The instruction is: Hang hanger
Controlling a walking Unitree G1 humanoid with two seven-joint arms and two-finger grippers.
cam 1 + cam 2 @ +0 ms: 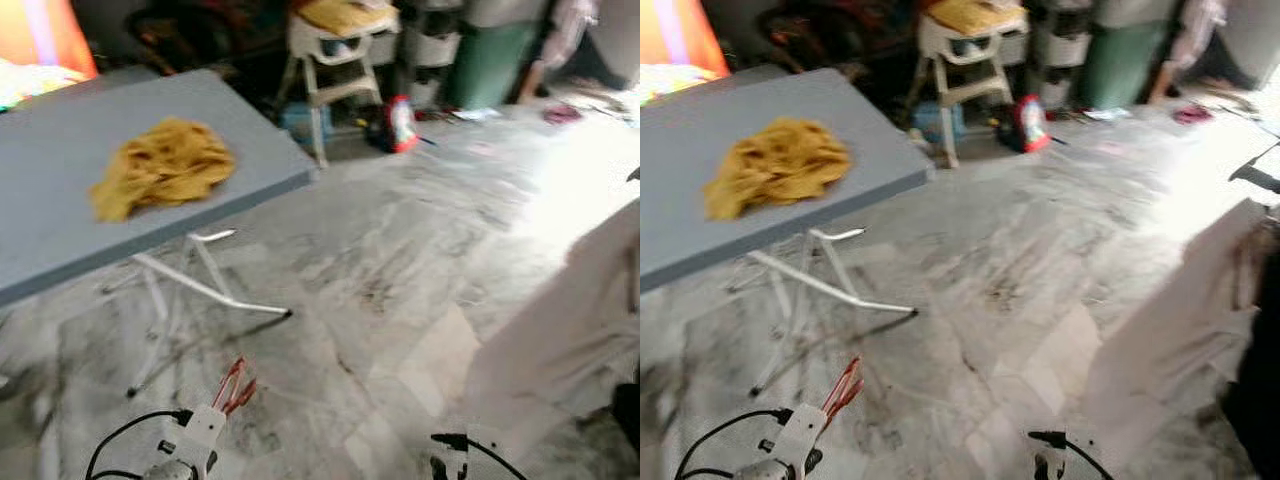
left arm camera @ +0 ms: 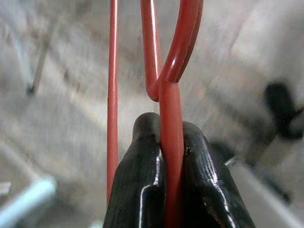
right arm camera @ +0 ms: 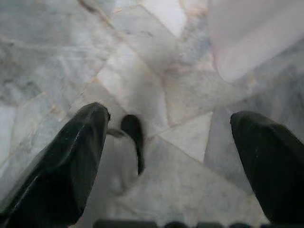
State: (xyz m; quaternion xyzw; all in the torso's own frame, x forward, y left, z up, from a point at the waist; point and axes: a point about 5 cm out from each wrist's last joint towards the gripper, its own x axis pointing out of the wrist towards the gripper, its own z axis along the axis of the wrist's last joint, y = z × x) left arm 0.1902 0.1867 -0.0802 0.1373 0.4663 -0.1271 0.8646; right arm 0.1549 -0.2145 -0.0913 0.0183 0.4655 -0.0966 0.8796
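Closest to us, our left gripper [image 2: 172,156] has its two black fingers [image 2: 142,185] pressed tight on the red hanger [image 2: 170,114], whose stem runs straight up between the pads. Just past the fingertips the stem splits into a curved hook and a second wire, and another thin red wire runs alongside one finger without touching it. From the head views we see that same hanger [image 1: 236,386] sticking out beyond the left gripper [image 1: 222,402], low over the marble floor [image 1: 400,270].

Our right gripper [image 3: 171,156] has its fingers [image 3: 66,166] spread wide apart with nothing between them; beyond the tips lies pale marble tile, and a small dark object we cannot identify sits on the floor just beyond one fingertip. A white fabric-like shape [image 1: 1180,330] rises beyond and to the outer side of that gripper.

Well ahead of the left fingers stands a grey folding table [image 1: 60,150] on white legs, with a crumpled yellow cloth [image 1: 165,165] lying on its top. Farther off still we see a white high chair [image 1: 335,60] and a red object [image 1: 400,125] on the floor near it.
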